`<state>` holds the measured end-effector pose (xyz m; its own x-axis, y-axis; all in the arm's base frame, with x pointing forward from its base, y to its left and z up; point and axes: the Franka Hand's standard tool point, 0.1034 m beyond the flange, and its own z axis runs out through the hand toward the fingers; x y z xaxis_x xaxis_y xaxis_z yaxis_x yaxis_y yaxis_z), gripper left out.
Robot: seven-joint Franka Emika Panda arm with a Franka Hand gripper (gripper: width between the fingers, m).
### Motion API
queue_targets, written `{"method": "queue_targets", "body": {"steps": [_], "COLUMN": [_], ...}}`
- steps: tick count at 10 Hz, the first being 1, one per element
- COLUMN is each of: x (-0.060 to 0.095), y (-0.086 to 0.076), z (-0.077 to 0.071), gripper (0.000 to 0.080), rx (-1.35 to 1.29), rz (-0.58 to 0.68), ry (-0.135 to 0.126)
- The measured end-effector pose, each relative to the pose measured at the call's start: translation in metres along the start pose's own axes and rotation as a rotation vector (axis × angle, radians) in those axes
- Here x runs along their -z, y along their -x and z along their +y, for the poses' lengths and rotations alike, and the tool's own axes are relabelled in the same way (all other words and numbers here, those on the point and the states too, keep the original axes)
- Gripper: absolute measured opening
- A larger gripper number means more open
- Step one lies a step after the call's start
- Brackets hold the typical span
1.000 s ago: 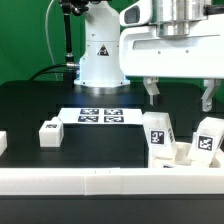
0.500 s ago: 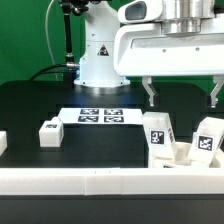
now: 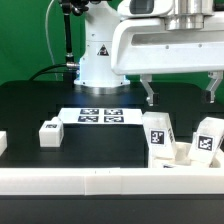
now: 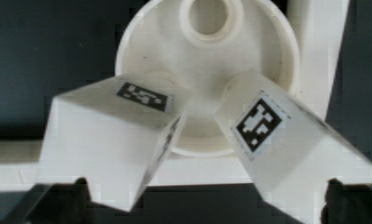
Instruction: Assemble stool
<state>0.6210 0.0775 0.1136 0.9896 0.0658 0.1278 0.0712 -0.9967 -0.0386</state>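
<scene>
Hovering claw [image 3: 180, 92] (jaws apart) above legs [image 3: 159, 137]

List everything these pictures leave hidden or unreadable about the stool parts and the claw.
- Seat: in the wrist view, two legs cover its lower part.
- White piece: cut off by the exterior view's left edge, so it cannot be identified.
- Small leg: its tag is too small to read in the exterior view.
- Claw: the wrist view's edge cuts off its fingers' upper parts.
</scene>
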Motion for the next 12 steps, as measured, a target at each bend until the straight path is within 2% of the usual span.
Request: {"method": "queue_targets", "body": {"steps": [2, 5, 6, 8, 12], "x": [0.000, 0.000, 0.000, 0.000, -0.001], "y": [-0.001, -0.001, -0.001, -0.002, -0.002], "z": [0.003, 0.009, 0.010, 0.017, 0.022], "gripper": [0.0649, 0.0649, 0.0649, 0.0649, 0.0649], "rx": [0.122, 0.319, 0.464, 0.615, 0.681], "rz": [0.000, -0.009, -0.016, -0.027, -0.046], "ry": [0.005, 0.030, 0.045, 0.049, 0.059]}}
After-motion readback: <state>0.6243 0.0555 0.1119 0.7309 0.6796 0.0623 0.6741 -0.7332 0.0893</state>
